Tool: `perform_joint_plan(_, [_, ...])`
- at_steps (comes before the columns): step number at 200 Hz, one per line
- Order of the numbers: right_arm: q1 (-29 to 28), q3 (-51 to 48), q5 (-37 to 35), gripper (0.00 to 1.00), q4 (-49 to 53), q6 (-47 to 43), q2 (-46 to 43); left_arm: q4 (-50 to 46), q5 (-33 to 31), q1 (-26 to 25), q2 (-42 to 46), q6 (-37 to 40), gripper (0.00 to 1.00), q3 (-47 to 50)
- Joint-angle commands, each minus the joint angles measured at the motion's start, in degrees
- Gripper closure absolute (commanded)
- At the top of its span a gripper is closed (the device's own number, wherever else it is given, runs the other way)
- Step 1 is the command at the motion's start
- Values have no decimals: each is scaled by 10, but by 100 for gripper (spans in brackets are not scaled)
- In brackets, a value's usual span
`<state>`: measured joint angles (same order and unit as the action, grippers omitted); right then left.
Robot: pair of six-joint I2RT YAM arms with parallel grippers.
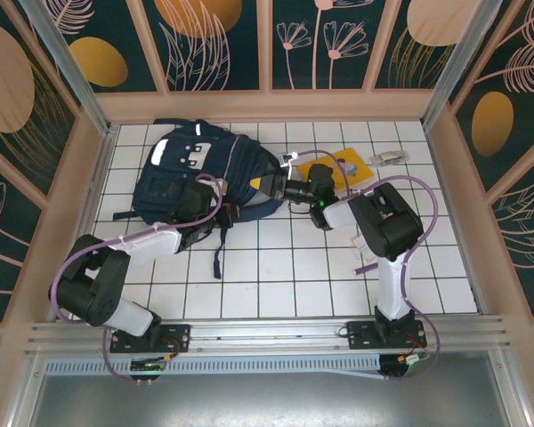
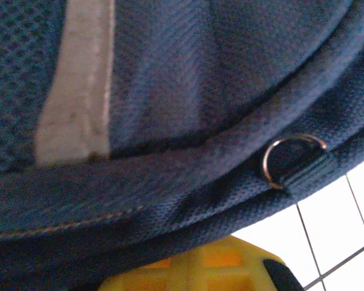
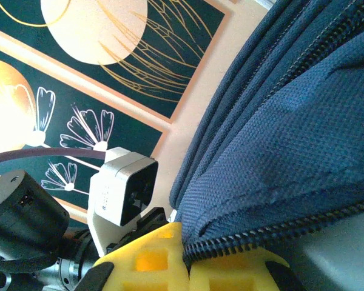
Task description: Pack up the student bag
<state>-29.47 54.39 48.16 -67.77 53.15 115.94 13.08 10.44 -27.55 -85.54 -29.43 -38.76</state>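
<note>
The student bag [image 1: 191,165], a big navy backpack with white stripes and patches, lies at the back left of the tiled table. My left gripper [image 1: 219,212] sits at its near edge. In the left wrist view navy fabric [image 2: 188,91] with a white stripe and a metal D-ring [image 2: 293,160] drapes over the yellow fingers [image 2: 200,267], and the gripper is shut on that fabric. My right gripper [image 1: 269,189] holds the bag's right side. Its yellow fingers [image 3: 230,273] are shut on the zipper edge [image 3: 279,230] of the bag [image 3: 291,121].
A yellow flat item [image 1: 349,166] lies right of the bag, behind the right arm. A small clear object [image 1: 387,157] lies farther right, and a small pale piece [image 1: 291,158] near the bag. Dark straps [image 1: 218,258] trail toward me. Walls enclose the table.
</note>
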Motion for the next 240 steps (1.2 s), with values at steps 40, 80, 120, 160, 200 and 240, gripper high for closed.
perform_joint_plan(40, [5,5,-36,100,64,-62,-55,8,-16,17,75,61,100,47])
perform_joint_plan(80, [11,3,-46,100,89,-76,-63,-27,-60,23,93,69,100,70])
perform_joint_plan(120, [15,6,-41,100,101,-86,-67,-43,-54,36,85,85,100,79])
perform_joint_plan(160, [14,9,-22,100,87,-78,-60,66,183,36,59,59,48,75])
perform_joint_plan(200, [9,9,-16,100,76,-69,-60,21,195,36,-21,72,48,25])
perform_joint_plan(240, [4,6,-10,100,72,-64,-60,7,161,36,-66,77,49,-15])
